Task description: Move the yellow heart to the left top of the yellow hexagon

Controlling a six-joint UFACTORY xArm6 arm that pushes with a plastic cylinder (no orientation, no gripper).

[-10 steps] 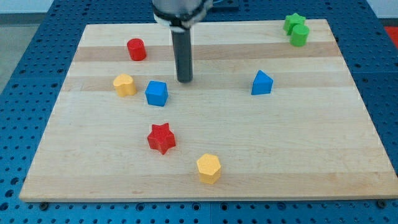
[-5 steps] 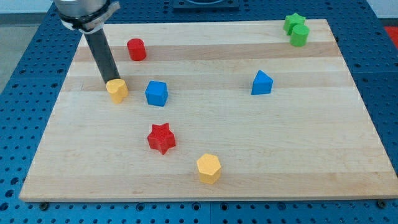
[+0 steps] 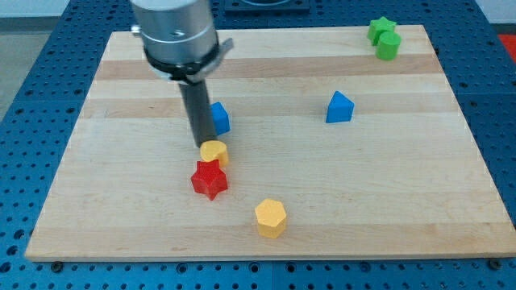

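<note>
The yellow heart (image 3: 214,151) lies near the board's middle, just above the red star (image 3: 210,179) and touching it or nearly so. My tip (image 3: 202,144) sits against the heart's upper left side. The yellow hexagon (image 3: 271,217) lies lower right of the heart, near the board's bottom edge. The heart is up and to the left of the hexagon, with a gap between them.
A blue cube (image 3: 219,118) sits right behind the rod, partly hidden. A blue triangular block (image 3: 339,106) lies at the middle right. A green star (image 3: 380,29) and a green cylinder (image 3: 389,46) stand at the top right corner. The red cylinder is hidden behind the arm.
My tip came to the heart at the board's left, then pushed it down and to the right. The heart now rests beside the red star.
</note>
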